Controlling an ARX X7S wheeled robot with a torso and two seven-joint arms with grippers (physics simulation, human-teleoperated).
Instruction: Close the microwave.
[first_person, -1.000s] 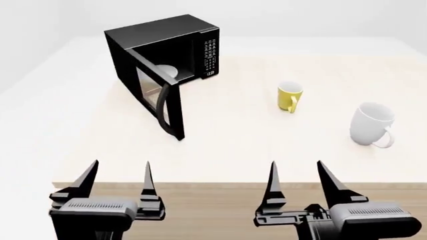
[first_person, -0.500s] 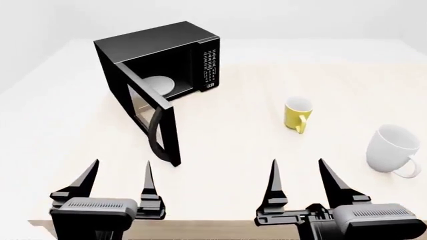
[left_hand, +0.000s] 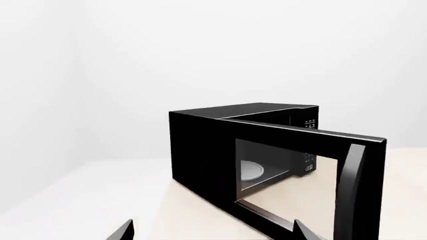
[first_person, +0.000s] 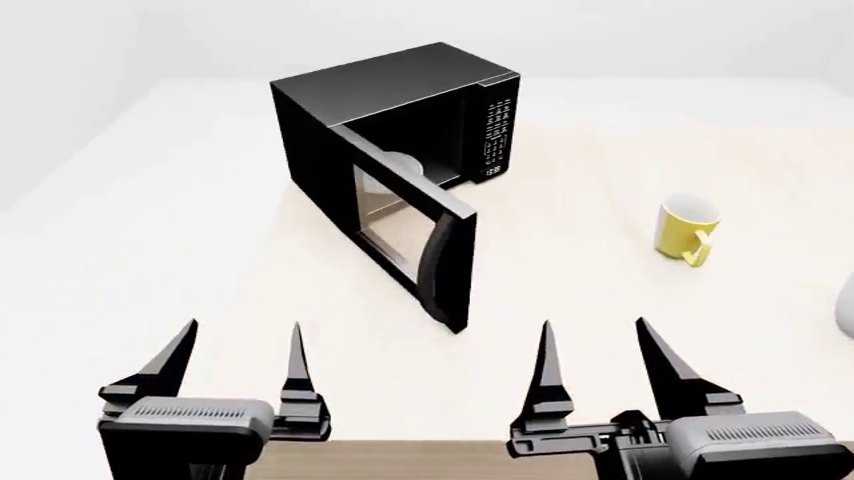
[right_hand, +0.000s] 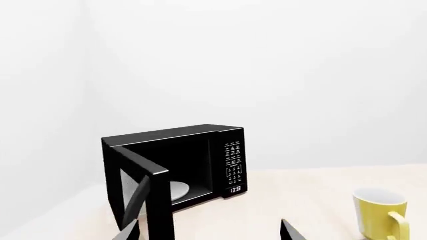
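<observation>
The microwave (first_person: 387, 105) is a glossy black box at the far middle of the table, also in the left wrist view (left_hand: 213, 145) and the right wrist view (right_hand: 193, 160). Its windowed door (first_person: 414, 235) stands wide open, swung toward me, with the curved handle (first_person: 430, 262) at its free edge. A white plate (first_person: 400, 163) lies inside. My left gripper (first_person: 234, 350) and right gripper (first_person: 594, 350) hover open at the near table edge, both short of the door, holding nothing.
A yellow mug (first_person: 686, 228) stands right of the microwave, also in the right wrist view (right_hand: 380, 212). A white object (first_person: 845, 310) is cut off at the right edge. The light wooden table (first_person: 200, 260) ends just under my grippers.
The view has shifted left and forward: the microwave and the yellow mug slid to the right in the picture, the white mug nearly left it. Both grippers kept their pose.
</observation>
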